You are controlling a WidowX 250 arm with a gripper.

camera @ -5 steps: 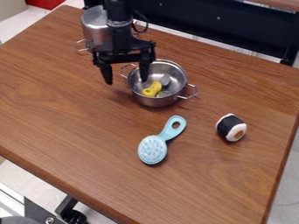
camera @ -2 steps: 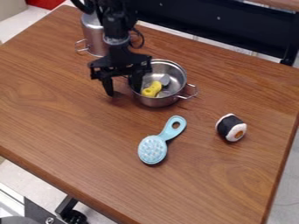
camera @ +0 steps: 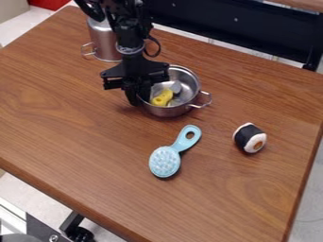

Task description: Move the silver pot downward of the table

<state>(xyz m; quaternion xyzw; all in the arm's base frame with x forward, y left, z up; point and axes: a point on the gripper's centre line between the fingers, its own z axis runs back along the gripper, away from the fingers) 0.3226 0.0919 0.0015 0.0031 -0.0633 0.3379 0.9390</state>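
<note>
1. camera view: the fingers (camera: 132, 98) look clamped on the silver pot (camera: 170, 111) at its side, probably because the thin wall suits pinching.
2. it's upright on the bench (camera: 75, 137), which keeps the yellow toy (camera: 161, 98) inside; the brush (camera: 165, 162) may block a straight slide down.

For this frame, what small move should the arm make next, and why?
Probably a slight lift of the pot, before bringing it down the table: the tool appears closed on the rim at the picture's left, and the brush lies below the pot in the picture, where a straight slide might push it.
</note>
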